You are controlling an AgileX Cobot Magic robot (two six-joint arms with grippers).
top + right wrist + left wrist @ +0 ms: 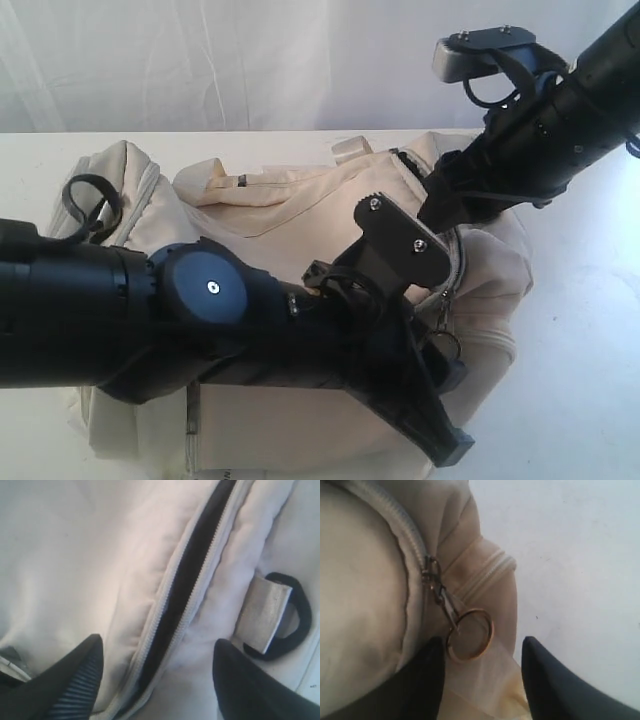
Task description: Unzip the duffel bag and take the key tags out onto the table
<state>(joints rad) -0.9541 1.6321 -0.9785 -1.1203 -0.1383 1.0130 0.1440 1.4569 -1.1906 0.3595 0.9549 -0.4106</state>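
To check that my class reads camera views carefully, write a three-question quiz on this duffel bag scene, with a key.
1. True or false: the duffel bag's zipper under the right gripper shows a dark gap.
2. What sits between the left gripper's fingertips? A. metal pull ring B. padlock C. pen
3. Fill in: both grippers are ___.
Key: 1 true; 2 A; 3 open.

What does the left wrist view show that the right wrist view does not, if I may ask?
Only the left wrist view: the metal zipper pull with brass-coloured ring and the white table. Only the right wrist view: an open zipper gap, dark inside, and a black plastic D-ring. Both: the cream-beige fabric duffel bag, with the left gripper and right gripper open.
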